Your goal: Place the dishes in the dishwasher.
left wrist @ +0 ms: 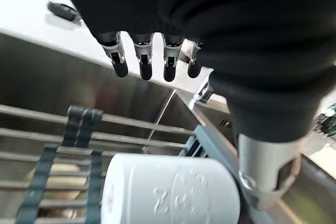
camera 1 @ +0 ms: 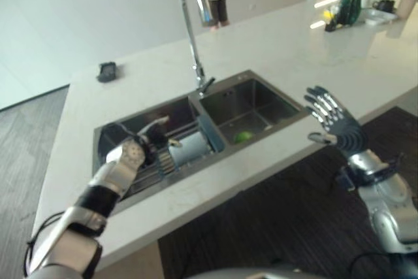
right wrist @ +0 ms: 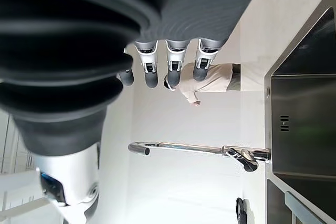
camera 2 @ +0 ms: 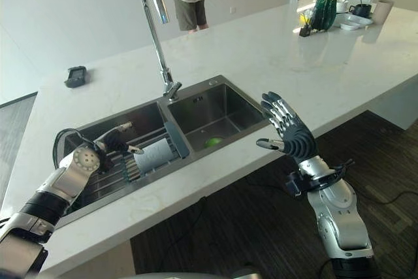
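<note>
Centre-left of frame: our left robot hand [camera 2: 111, 142], fingers straight, hovers over the white cylindrical cup [camera 2: 155, 155] on the sink rack; right robot hand [camera 2: 287, 132] open, centre-right.

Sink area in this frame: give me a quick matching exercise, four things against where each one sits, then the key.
Things:
1. white cup
2. green object
3. small dark object
4. right hand

Places:
A. on the counter, left of the faucet
B. raised open over the counter's front edge
C. lying on the rack in the left basin
D. bottom of the right basin

Pairs: 1-C, 2-D, 3-A, 4-B
</note>
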